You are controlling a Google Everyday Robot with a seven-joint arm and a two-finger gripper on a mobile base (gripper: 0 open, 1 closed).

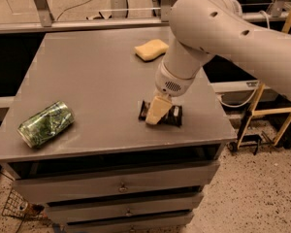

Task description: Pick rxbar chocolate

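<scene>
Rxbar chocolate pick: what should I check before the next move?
1. Is the gripper over the rxbar chocolate: ok, low above its middle, both ends showing.
2. Bar lying flat on the table: ok.
3. Grip on the bar: cannot tell, the contact is hidden.
4. Is the crushed green can out of the way: ok, far left near the front edge.
5. Is the sponge out of the way: ok, at the back.
</scene>
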